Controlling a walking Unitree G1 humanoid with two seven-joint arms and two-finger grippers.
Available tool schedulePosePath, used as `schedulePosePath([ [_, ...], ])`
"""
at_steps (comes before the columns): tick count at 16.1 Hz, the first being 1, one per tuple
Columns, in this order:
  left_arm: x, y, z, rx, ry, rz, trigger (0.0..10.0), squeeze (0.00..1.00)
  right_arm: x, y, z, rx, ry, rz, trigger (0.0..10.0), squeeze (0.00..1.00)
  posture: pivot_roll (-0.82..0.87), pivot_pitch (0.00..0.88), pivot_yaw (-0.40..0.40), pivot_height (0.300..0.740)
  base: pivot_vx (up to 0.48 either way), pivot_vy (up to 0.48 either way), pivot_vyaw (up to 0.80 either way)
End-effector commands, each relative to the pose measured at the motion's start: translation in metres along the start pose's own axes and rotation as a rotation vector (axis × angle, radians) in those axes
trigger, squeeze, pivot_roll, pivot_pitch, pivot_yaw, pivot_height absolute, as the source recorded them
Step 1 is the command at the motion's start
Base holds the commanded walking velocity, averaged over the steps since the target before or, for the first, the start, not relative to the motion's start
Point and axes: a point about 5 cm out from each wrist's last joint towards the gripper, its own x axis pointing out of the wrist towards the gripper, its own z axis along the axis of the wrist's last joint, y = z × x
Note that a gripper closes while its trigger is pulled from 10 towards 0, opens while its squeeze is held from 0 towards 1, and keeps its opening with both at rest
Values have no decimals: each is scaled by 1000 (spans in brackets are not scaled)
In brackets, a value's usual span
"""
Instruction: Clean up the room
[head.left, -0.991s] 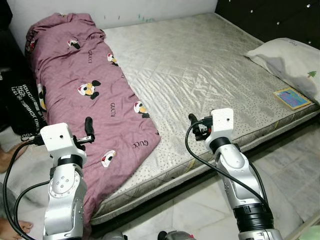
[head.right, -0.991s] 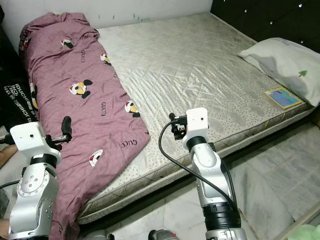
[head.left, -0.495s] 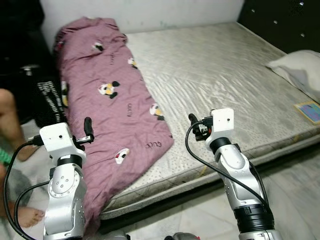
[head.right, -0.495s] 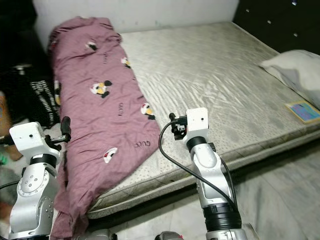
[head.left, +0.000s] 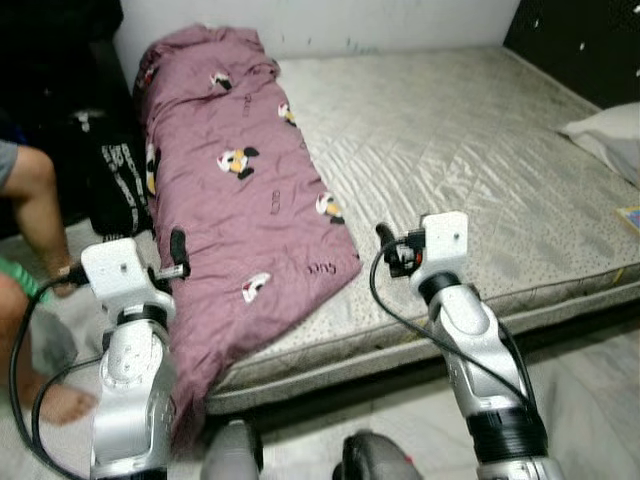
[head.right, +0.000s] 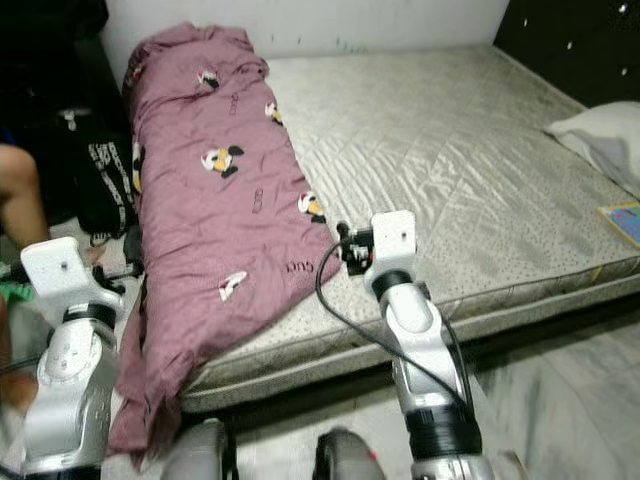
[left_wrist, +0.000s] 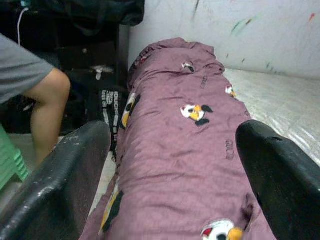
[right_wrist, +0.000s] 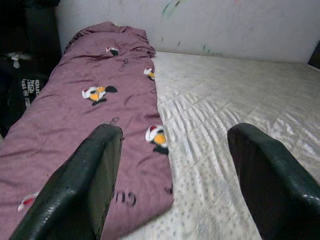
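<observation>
A mauve quilt (head.left: 232, 185) printed with cartoon mice lies lengthwise along the left side of the bare mattress (head.left: 470, 150), its near end hanging over the bed's edge toward the floor. My left gripper (head.left: 178, 255) is raised at the quilt's near left edge, and its fingers (left_wrist: 65, 170) stand open with the quilt (left_wrist: 185, 135) ahead of them. My right gripper (head.left: 385, 250) hovers open over the mattress just beyond the quilt's near right corner (right_wrist: 135, 197). Neither holds anything.
A person sits at the left, a bare leg (head.left: 40, 215) and foot (head.left: 62, 402) close to my left arm. A black bag (head.left: 122, 180) stands between the person and the bed. A white pillow (head.left: 610, 135) and a flat booklet (head.right: 625, 220) lie at the right.
The camera has swung left: the quilt sits more central, the pillow has slid to the right edge and the person's leg has come into view. Both grippers stay open and raised.
</observation>
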Motion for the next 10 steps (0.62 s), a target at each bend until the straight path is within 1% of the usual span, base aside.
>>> schedulePosePath([
  [1, 0, -3, 0, -2, 1, -24, 10000, 0, 1, -1, 1, -3, 0, 4, 10000, 0, -20, 30, -33, 625, 0, 0, 0],
  [5, 1, -4, 2, -23, -2, -36, 10000, 0, 2, -1, 1, -2, 1, 4, 10000, 0, -21, 39, -33, 625, 0, 0, 0],
  [9, 4, -3, 4, -28, -8, -41, 10000, 0, 4, 1, 3, -6, -6, 11, 10000, 0, -25, 66, -28, 625, 0, 0, 0],
  [10, 5, -3, 7, -29, -19, -42, 10000, 0, 5, 1, 3, -5, -7, 11, 10000, 0, -23, 62, -29, 625, 277, 0, 0],
])
